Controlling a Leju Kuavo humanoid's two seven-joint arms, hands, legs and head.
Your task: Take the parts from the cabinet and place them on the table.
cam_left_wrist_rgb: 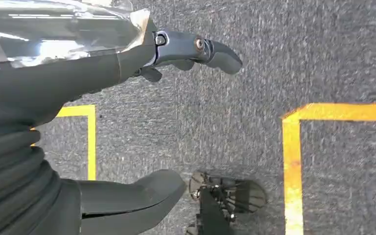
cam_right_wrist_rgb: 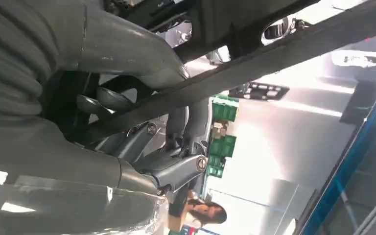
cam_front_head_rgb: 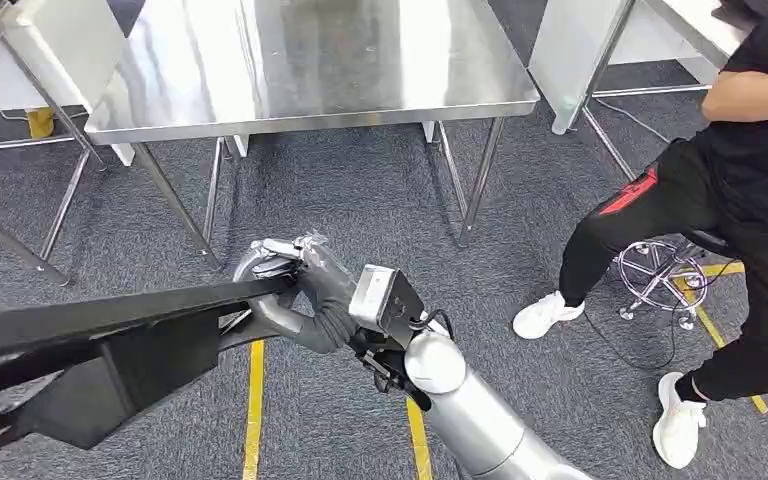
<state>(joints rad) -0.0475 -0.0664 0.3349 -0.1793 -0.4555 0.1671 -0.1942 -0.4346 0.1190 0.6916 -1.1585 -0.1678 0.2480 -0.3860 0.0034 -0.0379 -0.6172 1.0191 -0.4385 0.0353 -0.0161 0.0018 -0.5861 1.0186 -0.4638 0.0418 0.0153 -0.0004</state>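
Note:
A long black part [cam_front_head_rgb: 110, 330], a bar with a wider black plate under it, reaches in from the left over the carpet. My right hand [cam_front_head_rgb: 315, 290] grips the bar's end, its fingers curled round it. In the right wrist view the same black bar [cam_right_wrist_rgb: 284, 54] crosses in front of the hand [cam_right_wrist_rgb: 127, 161], whose fingers [cam_right_wrist_rgb: 176, 169] wrap it. My left hand [cam_left_wrist_rgb: 78, 93] hangs over the floor with fingers [cam_left_wrist_rgb: 196, 46] and thumb [cam_left_wrist_rgb: 137, 191] apart and nothing between them. The steel table [cam_front_head_rgb: 310, 60] stands ahead, its top bare.
A person in black [cam_front_head_rgb: 740, 190] sits on a stool [cam_front_head_rgb: 660, 275] at the right, feet on the carpet. More steel tables stand at the far left [cam_front_head_rgb: 20, 50] and far right [cam_front_head_rgb: 660, 30]. Yellow tape lines [cam_front_head_rgb: 255, 400] mark the grey carpet.

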